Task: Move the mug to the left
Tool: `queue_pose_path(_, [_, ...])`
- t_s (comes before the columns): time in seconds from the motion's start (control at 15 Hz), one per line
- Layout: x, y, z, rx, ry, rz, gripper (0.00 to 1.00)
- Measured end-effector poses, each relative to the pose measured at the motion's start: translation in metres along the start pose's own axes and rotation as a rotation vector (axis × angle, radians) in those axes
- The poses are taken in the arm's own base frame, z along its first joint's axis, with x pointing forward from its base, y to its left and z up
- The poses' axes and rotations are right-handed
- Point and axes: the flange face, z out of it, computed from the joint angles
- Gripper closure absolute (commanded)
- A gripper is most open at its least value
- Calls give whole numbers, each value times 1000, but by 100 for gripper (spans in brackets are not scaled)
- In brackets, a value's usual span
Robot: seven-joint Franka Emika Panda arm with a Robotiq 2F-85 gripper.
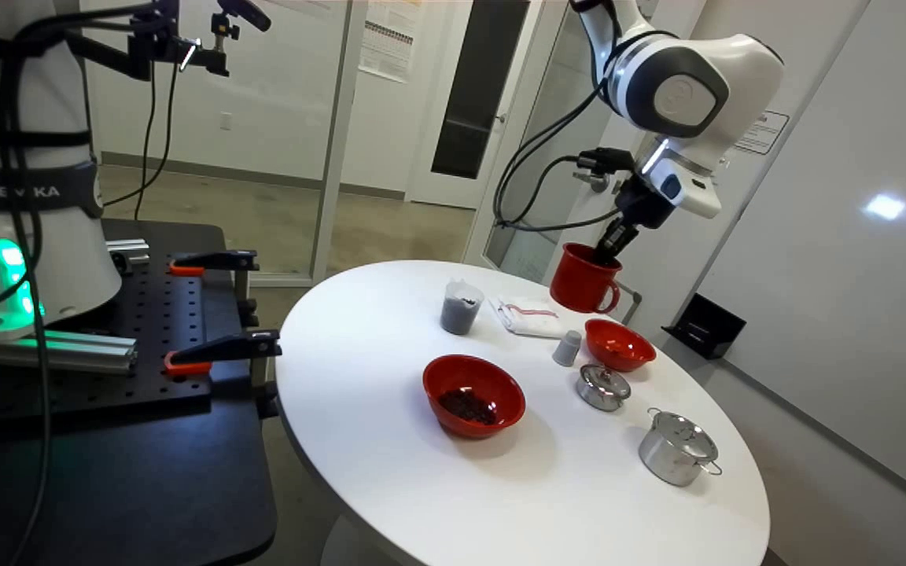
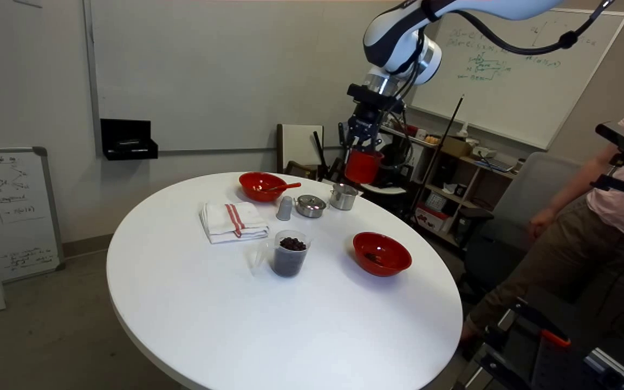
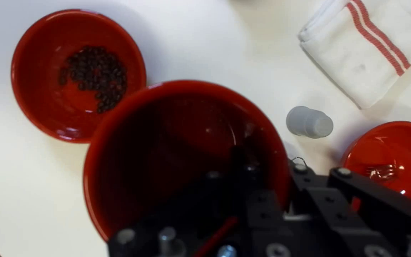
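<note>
The glossy red mug point(image 1: 577, 280) hangs above the white table point(image 1: 390, 487) in my gripper point(image 1: 614, 245). Its side handle shows in that exterior view at its lower right. In an exterior view the mug point(image 2: 362, 167) is in the air beyond the table's far edge line. In the wrist view I look into the mug point(image 3: 177, 135); its inside is dark and no contents can be made out. My gripper point(image 3: 275, 167) is shut on the mug's rim, one finger inside, one outside. The handle is hidden in the wrist view.
On the table are a red bowl with dark beans point(image 1: 492, 377), a red bowl with a utensil point(image 2: 249, 187), a grey cup point(image 1: 568, 348), a lidded pan point(image 1: 604, 387), a metal pot point(image 1: 673, 448), a clear measuring cup point(image 2: 290, 260) and a folded towel point(image 2: 220, 222).
</note>
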Motion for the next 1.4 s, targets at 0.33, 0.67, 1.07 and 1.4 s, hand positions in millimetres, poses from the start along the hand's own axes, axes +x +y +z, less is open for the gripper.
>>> queue_pose_path(0.33, [-28,-35,38,71,18,237,98])
queue_pose_path(0.67, [-17,-38,58,105,27,461,94])
queue_pose_path(1.07, [-3,-33,55,139,70,621,98])
queue_pose_path(1.4, [-24,-46,82,147,38,869,98])
